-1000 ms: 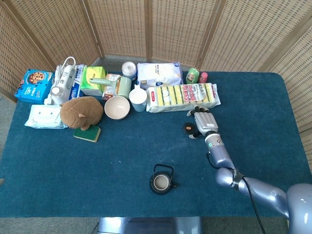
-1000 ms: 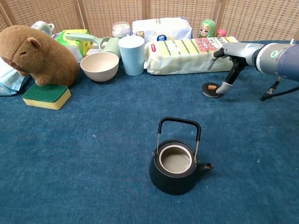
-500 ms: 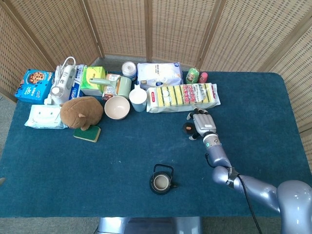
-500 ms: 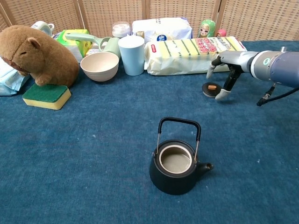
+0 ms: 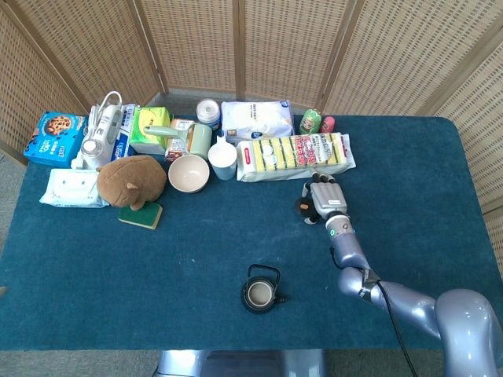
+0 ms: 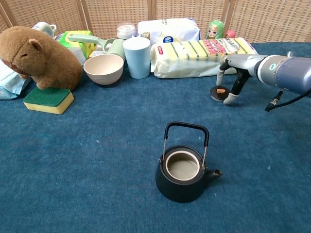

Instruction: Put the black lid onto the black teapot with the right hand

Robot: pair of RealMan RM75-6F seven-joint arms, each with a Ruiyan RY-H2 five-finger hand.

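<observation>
Bright, even daylight, soft faint shadows (both views sharp throughout)

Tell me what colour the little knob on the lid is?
Orange-brown, on the black lid; the chest view shows it best.

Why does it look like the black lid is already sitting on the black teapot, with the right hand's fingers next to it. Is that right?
Not right: the black lid lies on the table beside the right hand, well apart from the black teapot. The chest view shows the teapot's mouth open. The fingers are indeed next to the lid.

A blue-carpeted table [image 6: 97,184] carries the black teapot [image 6: 183,174], black lid [image 6: 219,92], and a sponge [image 6: 48,100].
</observation>
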